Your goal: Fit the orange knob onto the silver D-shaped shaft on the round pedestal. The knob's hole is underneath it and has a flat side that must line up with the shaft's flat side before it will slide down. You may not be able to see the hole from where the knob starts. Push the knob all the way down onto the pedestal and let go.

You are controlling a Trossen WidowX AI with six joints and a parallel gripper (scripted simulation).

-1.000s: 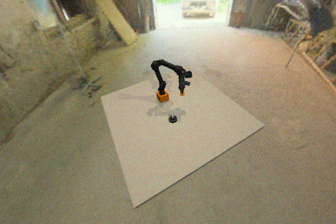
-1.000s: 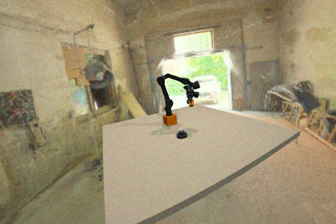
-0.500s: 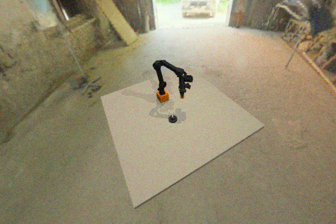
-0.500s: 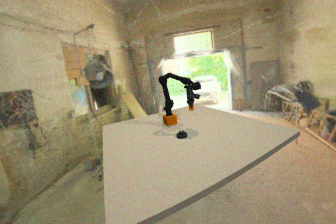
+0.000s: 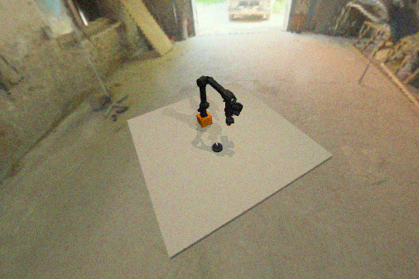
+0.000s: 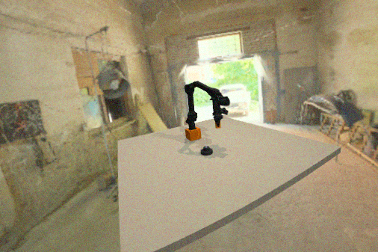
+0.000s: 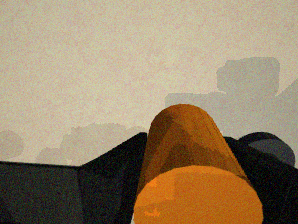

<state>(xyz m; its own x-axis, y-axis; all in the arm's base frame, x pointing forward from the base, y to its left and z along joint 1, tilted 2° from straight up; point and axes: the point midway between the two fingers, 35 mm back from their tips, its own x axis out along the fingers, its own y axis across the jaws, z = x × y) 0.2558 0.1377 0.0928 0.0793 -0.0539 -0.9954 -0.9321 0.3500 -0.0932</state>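
Note:
The orange knob (image 5: 228, 124) (image 6: 218, 126) (image 7: 198, 192) is held in my gripper (image 5: 229, 122) (image 6: 217, 124) (image 7: 183, 142), which is shut on it and points down, well above the table. In the wrist view its round orange end faces the camera; its underside hole is hidden. The black round pedestal (image 5: 217, 148) (image 6: 206, 151) stands on the table, nearer the top and exterior views than the knob and apart from it. Its small pale shaft (image 5: 217, 144) shows on top; the shaft's flat side is too small to tell. In the wrist view a dark round edge, likely the pedestal (image 7: 260, 135), shows behind the right finger.
The arm's orange base block (image 5: 204, 120) (image 6: 193, 134) stands on the pale table (image 5: 248, 180) (image 6: 224, 177), left of the knob in the top and exterior views. Shadows of the arm fall around the pedestal. The table's edges show in the top and exterior views.

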